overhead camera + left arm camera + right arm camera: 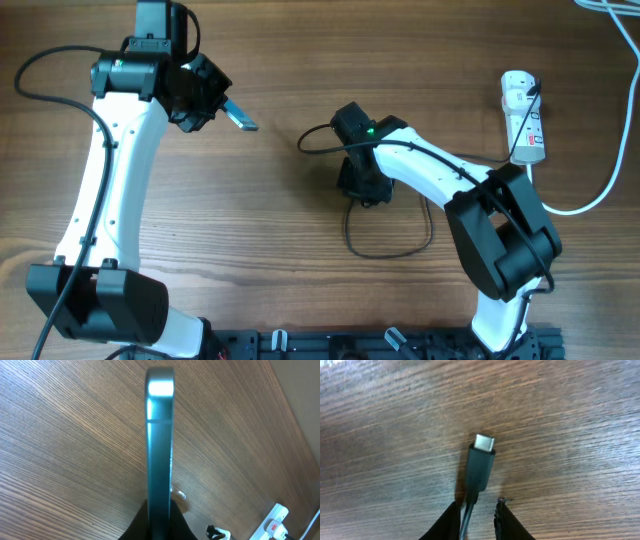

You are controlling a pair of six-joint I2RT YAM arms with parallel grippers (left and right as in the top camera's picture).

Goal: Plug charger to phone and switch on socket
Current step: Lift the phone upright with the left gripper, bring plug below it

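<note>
My left gripper is shut on the phone and holds it above the table at the back left. In the left wrist view the phone shows edge-on, teal, rising from between the jaws. My right gripper is low over the table centre. In the right wrist view the charger's connector tip lies just ahead of the fingers, with its thin cable running between them against the left finger; the right finger stands apart. The black cable loops on the table. The socket lies at the back right.
A white cord runs from the socket's area along the right edge. A black plug sits in the socket, which also shows in the left wrist view. A black rail runs along the front edge.
</note>
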